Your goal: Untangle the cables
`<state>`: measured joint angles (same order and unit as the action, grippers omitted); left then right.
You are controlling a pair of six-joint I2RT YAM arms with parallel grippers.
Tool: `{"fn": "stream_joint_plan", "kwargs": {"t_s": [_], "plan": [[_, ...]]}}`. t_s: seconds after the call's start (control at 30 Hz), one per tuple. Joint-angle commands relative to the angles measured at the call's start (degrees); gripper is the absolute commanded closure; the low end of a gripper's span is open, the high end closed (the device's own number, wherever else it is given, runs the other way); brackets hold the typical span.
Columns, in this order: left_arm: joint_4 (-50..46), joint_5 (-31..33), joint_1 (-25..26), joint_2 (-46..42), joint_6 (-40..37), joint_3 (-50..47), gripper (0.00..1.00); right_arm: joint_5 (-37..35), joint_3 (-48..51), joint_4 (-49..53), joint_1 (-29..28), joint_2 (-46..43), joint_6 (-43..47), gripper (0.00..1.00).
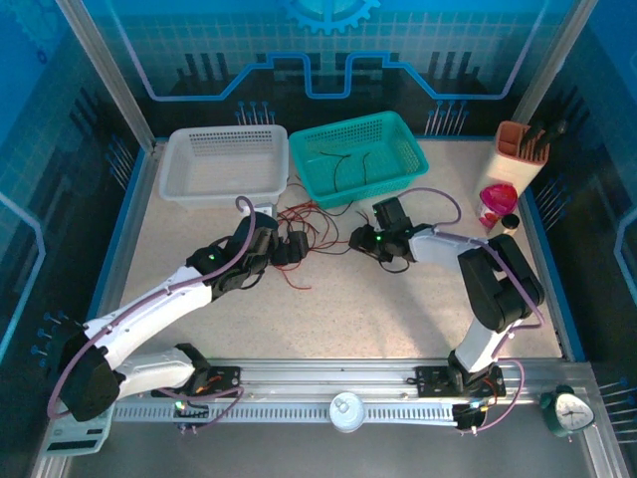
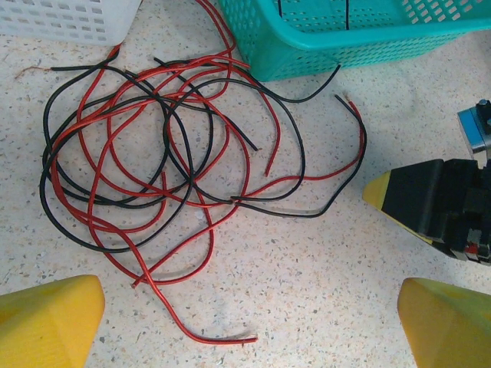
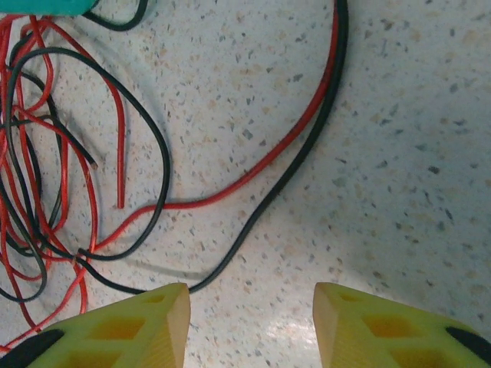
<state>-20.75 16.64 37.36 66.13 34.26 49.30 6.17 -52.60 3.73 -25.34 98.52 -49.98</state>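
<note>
Nearest, along the bottom of the left wrist view: left pincer spread wide and empty, the cables knotted in red and black loops on the counter at centre left, below the white basket and teal basket. Rightward, right pincer half spread, pinching nothing, a black strand running to its lower-left fingertip; could well snag two strands together and pull the knot tighter. Hard to tell which loop overlies which.

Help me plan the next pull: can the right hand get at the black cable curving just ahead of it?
Probably yes. The black cable lies on bare table just ahead of the right hand, whose fingers stand apart with nothing between.
</note>
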Motion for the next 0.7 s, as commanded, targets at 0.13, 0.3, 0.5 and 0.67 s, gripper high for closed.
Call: {"fn": "stream_joint_plan", "kwargs": {"t_s": [0.13, 0.3, 0.5, 0.67], "plan": [[-0.2, -1.1, 0.3, 0.3, 0.2, 1.4, 0.01, 0.1, -4.2, -0.9, 1.4, 3.0, 0.0, 0.55], [0.0, -1.2, 0.3, 0.5, 0.1, 1.8, 0.01, 0.8, -3.8, -1.3, 2.3, 3.9, -0.8, 0.55], [0.3, -1.4, 0.3, 0.5, 0.2, 1.9, 0.01, 0.4, -1.5, -2.1, 2.5, 2.1, -1.3, 0.55], [0.9, -1.4, 0.3, 0.6, 0.2, 2.0, 0.01, 1.2, -2.5, -1.8, 3.2, 4.0, -1.4, 0.57]]}}
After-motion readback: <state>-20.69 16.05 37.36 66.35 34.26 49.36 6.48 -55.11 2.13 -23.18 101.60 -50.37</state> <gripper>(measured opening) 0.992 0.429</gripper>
